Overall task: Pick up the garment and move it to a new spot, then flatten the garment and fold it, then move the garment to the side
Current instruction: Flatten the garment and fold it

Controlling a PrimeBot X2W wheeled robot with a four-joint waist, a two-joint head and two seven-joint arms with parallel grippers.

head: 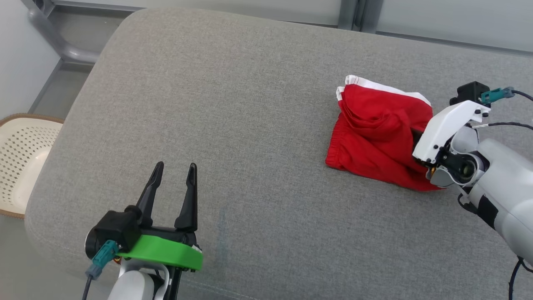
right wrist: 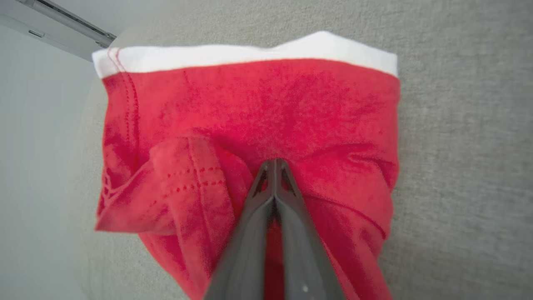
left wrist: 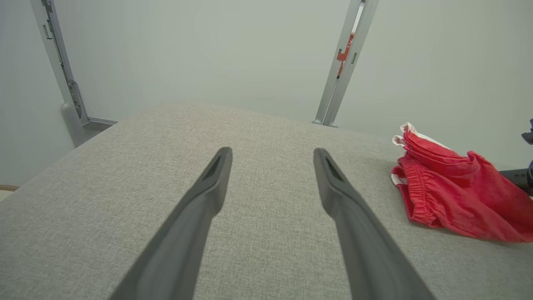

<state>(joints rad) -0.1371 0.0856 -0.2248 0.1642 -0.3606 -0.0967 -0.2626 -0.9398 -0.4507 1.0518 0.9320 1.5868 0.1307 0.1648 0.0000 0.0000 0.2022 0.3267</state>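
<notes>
The right hand (right wrist: 275, 164) is pinching shut on a fold of the red garment (head: 374, 133). The garment is lying bunched at about 3 o'clock on the padded grey counter (head: 250, 104), with its white band turned toward 12. The left hand (head: 175, 171) is hanging wide and empty at 7 o'clock, well apart from the cloth.

What is worrying me is how little cloth those closed fingers seem to be biting, just a thin ridge near the middle of the heap. On a quick lift that ridge could be slipping free. Or only the top layer could be rising while the rest is dragging and twisting tighter, which would make the flattening harder.

For room, the broad middle of the counter, from the centre out toward 10 o'clock, is lying bare and is looking like the safest place to carry it. The far edge at 12 o'clock is running fairly near the garment. The counter is rounding off at 9 o'clock, with a pale perforated basket (head: 25, 158) sitting just beyond, so an overshoot that way could be sending cloth over the side.
</notes>
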